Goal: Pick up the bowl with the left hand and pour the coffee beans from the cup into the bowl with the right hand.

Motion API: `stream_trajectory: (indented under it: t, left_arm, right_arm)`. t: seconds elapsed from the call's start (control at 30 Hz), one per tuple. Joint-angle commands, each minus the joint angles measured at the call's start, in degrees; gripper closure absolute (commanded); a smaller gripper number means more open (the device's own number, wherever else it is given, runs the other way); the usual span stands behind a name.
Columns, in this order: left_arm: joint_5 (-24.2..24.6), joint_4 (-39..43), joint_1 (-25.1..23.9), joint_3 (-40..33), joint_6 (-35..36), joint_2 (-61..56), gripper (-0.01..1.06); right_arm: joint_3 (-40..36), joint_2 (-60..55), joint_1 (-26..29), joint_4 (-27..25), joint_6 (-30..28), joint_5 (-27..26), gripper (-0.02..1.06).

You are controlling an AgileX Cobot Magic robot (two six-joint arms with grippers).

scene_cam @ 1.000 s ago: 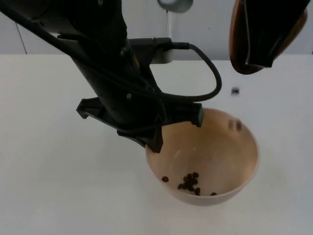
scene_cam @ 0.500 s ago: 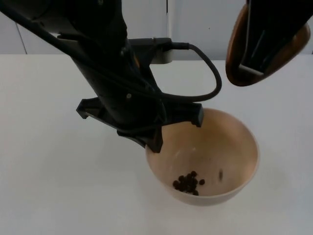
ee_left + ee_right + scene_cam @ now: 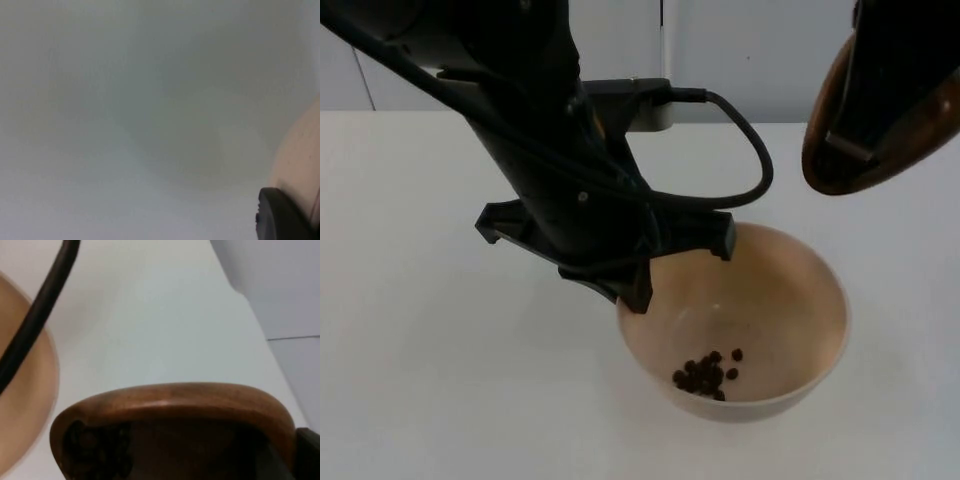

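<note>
The left gripper (image 3: 638, 290) jaws clamp the beige plastic bowl (image 3: 790, 300) rim; the right gripper (image 3: 865, 140) jaws, gripping the brown wooden cup (image 3: 830, 150), should turn it back upright and move it away from that bowl.

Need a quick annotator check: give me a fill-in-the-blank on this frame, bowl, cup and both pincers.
1. The left pincer grips the bowl by its ____.
2. The coffee beans lie inside the ____.
3. The right pincer holds a brown wooden ____, raised and tilted.
4. Some beans remain inside the ____.

Missing words: rim; bowl; cup; cup
</note>
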State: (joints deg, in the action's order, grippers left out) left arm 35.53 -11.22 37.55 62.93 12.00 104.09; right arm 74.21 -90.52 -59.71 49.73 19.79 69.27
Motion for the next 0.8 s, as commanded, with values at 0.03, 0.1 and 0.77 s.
stream_trajectory:
  t: [0.03, 0.1, 0.77]
  left_arm:
    - [0.08, -0.02, 0.35, 0.32, 0.42, -0.18, 1.05]
    - [0.08, -0.02, 0.35, 0.32, 0.42, -0.18, 1.05]
    - [0.21, 0.08, 0.35, 0.32, 0.42, -0.18, 1.05]
  right_arm:
    - [0.1, 2.9, 1.82, -2.97, 0.27, -2.02, 1.04]
    - [0.1, 3.96, 2.81, -4.39, 0.13, -2.66, 1.04]
    - [0.24, 10.45, 23.43, -41.99, -17.99, -7.96, 1.04]
